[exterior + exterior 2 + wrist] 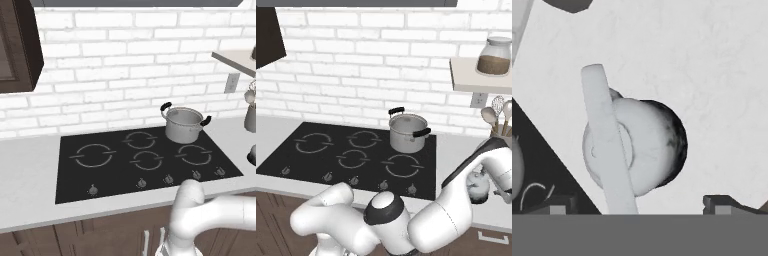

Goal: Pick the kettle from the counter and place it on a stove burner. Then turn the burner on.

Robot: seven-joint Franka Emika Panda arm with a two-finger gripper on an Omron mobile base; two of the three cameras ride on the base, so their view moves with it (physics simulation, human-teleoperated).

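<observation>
Kettle [634, 150] sits on the counter [712, 75] directly below the gripper [637, 204], whose finger tips stand wide apart with nothing between them.

Nearest, in the hand view, the two dark tips flank the kettle from above, and its pale arched handle [607, 140] runs across the lid. That stiff band looks like the best place to grip, since the rounded metal body would likely slip from narrow fingers; the kettle is probably rigid and fairly light. The right base view places it on the counter right of the cooktop, partly hidden by the arm; the hand view also shows it beside the cooktop. Farther off, both base views show the stove burner [93, 155] at the cooktop's far left, the knobs [141, 183] along the front, and a steel pot [184, 123] near the brick wall.
</observation>
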